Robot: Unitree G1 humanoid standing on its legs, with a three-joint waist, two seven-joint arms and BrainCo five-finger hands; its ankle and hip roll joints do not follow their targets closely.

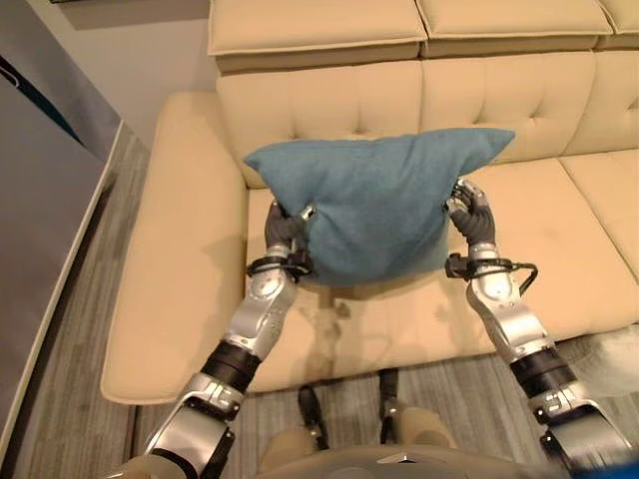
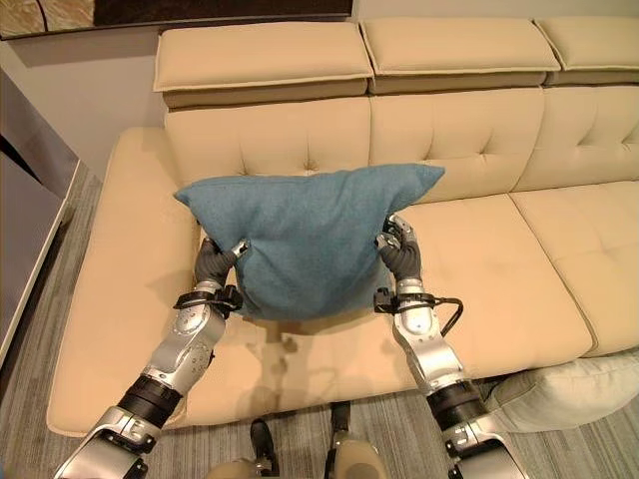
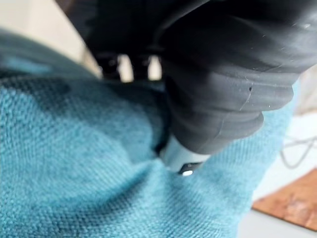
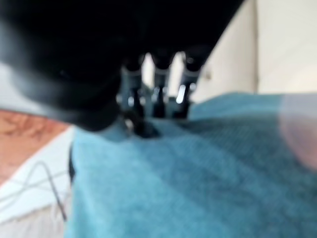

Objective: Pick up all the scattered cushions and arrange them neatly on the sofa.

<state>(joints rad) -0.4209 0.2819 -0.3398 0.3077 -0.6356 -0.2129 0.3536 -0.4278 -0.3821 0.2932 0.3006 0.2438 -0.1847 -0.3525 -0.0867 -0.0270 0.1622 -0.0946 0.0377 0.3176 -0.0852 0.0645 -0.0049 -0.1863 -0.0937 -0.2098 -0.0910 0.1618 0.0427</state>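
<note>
A cream tufted sofa (image 2: pixel 479 269) spans the scene. Above its left seat, a teal cushion (image 2: pixel 305 239) is held up in front of the backrest, the left hand (image 2: pixel 215 261) and right hand (image 2: pixel 399 251) clamped on its two sides. A white cushion (image 2: pixel 559 391) lies on the floor, near right.

We count one blue cushion (image 2: pixel 305 239). We count one cream-white cushion (image 2: pixel 569 391), lying on the floor at the sofa's right end. We count one beige sofa (image 2: pixel 479 269); on it we count three headrest sections along the top, of which the rightmost is cut off by the frame edge. We count two robot hands: one left robot hand (image 2: pixel 213 261) and one right robot hand (image 2: pixel 399 251).
</note>
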